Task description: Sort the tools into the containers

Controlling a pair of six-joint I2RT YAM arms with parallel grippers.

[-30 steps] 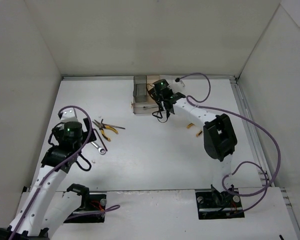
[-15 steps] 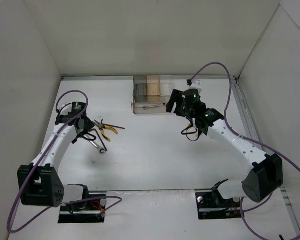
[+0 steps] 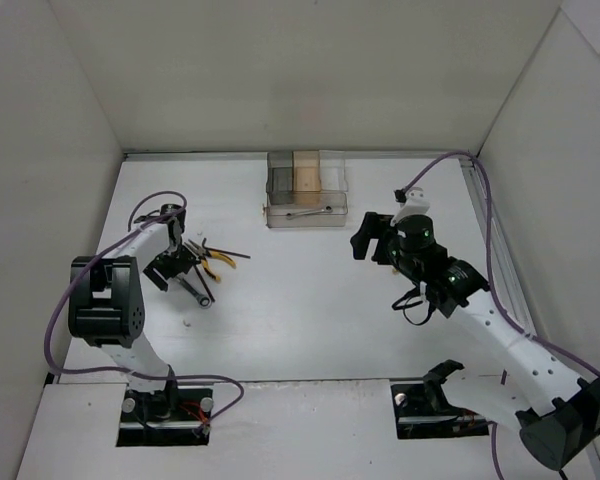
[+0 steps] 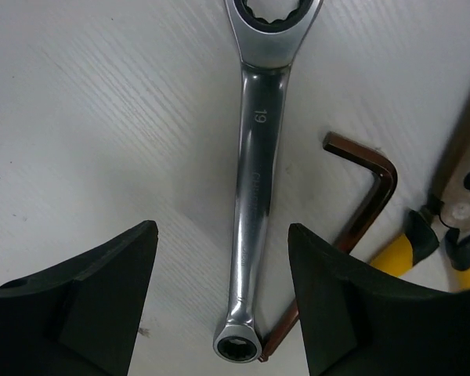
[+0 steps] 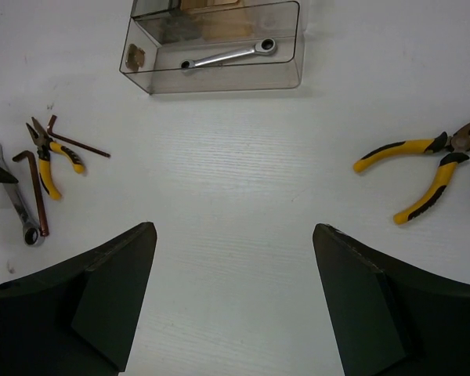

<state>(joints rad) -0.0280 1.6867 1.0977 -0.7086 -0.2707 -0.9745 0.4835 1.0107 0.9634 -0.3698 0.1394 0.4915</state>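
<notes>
White bench, closed in by pale walls at 9, 12 and 3 o'clock. The widest open room is the middle, from the box down to 6 o'clock.

Organizer box at 12 o'clock, near the back edge. Clear plastic with three upright compartments, the middle compartment tan. The long low front tray is on the near side. A small wrench lies flat in it, lengthwise.

Right pincer: released, fingers wide, gripping nothing. It hangs over bare bench toward 3 o'clock of centre.

Large pliers: yellow-and-black handles splayed, brown head. They lie alone at 3 o'clock in the right wrist view, well apart from the box.

Left pincer: released, at 9 o'clock of the bench near its left edge. Its fingers stand either side of the silver wrench, with bench showing on both sides.

Silver wrench: bright, stamped 19, a ring at each end, flat on the bench.

Hex key: rusty brown, L-shaped, just beside the silver wrench at its 3 o'clock. The long leg runs down toward the lower ring.

Small pliers: yellow grips, just past the hex key.

Thin rod: dark, just beside the small pliers' head.
</notes>
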